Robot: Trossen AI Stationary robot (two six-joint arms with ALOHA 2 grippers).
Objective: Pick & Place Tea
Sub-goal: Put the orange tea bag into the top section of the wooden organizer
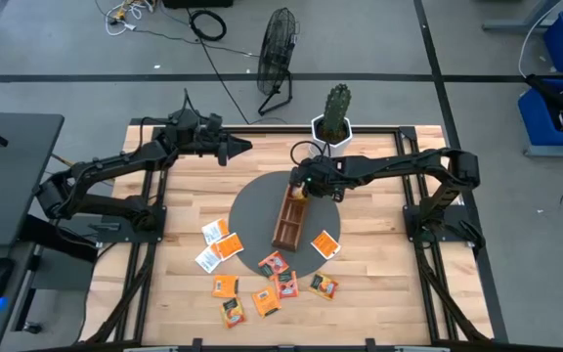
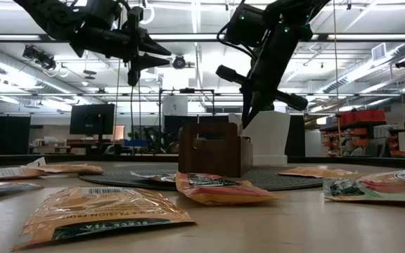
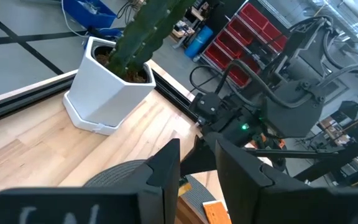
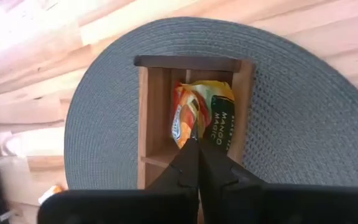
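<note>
Over the far end of the wooden tray on the round grey mat, from above, right gripper, left gripper idle far-left, loose sachets scattered near; right wrist: right gripper clenched on a crumpled orange sachet inside the tray's end compartment; left wrist: fingers narrowly parted, grasping nothing.

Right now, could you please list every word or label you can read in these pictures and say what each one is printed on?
"MANGO", partly cut off: on the crumpled orange sachet pinched by the right gripper over the wooden tray.
"BLACK TEA", upside down: on the nearest orange sachet on the table in the low view.
A longer line on that same sachet: too blurred to read.
The other sachets' print: too small.
</note>
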